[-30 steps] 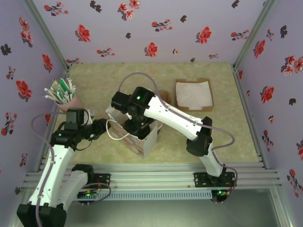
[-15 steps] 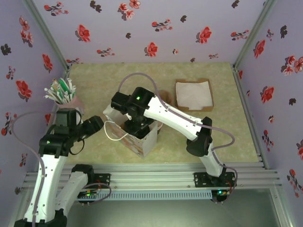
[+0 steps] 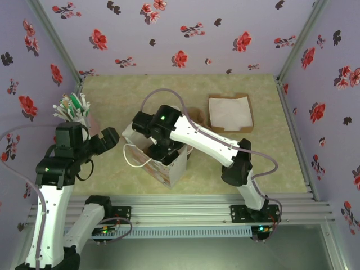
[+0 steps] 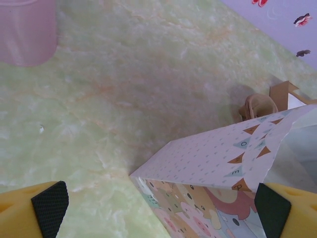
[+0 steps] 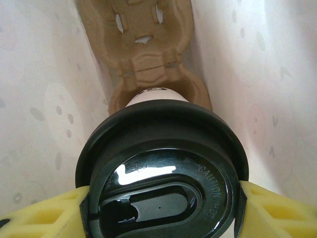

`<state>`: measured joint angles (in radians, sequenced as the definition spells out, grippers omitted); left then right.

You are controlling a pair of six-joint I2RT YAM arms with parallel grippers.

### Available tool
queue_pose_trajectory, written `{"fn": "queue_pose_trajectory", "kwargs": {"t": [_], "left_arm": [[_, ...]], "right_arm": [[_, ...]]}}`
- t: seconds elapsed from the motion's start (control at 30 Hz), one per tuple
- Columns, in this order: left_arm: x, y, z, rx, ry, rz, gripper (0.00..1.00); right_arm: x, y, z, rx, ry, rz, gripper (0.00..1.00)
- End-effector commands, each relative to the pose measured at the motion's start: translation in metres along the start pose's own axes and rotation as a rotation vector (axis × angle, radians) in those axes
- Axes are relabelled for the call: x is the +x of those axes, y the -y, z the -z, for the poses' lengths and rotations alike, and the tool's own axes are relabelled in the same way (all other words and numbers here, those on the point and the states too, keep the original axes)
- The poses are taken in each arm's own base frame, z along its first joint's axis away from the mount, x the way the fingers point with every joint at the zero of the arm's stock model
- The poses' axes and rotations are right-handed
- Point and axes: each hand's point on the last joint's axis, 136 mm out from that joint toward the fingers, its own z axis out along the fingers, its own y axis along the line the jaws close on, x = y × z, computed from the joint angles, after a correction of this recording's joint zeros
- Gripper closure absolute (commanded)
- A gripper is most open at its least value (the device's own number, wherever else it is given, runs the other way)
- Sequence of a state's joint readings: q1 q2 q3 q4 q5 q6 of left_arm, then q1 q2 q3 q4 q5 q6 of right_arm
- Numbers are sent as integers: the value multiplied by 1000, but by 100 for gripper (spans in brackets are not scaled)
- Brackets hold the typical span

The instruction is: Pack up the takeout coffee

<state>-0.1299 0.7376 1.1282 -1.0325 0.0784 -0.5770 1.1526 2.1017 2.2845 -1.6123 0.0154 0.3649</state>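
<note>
Inside bag (image 5: 44, 74), right fingers (image 5: 270, 210) pinch takeout coffee (image 5: 161, 144), cup wall hidden under lid (image 5: 163, 191); left fingers (image 4: 29, 213) spread.

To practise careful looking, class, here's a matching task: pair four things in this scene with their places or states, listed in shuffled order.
1 takeout coffee
2 cardboard cup carrier
3 pink cup
4 left fingers

A at the bottom of the paper bag
B wide open, holding nothing
C gripped by the right fingers
D at the left of the table

Pairs: 1-C, 2-A, 3-D, 4-B
</note>
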Motion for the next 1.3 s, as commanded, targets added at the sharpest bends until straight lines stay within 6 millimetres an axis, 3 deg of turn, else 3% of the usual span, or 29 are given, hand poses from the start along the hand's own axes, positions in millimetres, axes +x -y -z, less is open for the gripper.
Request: {"fn": "queue_pose_trajectory", "kwargs": {"t": [0.0,0.57,1.27], "left_arm": [[-15,4,6,2,46,-39,1],[-36,33,-12,109,41,-56,1],[-31,32,-24,115,22,-47,1]], "right_arm": [[28,8,0,19,-114,24,37],[23,8,-16,-19,-129,9,37],[21,10,-28,-15,-121,3,38]]}}
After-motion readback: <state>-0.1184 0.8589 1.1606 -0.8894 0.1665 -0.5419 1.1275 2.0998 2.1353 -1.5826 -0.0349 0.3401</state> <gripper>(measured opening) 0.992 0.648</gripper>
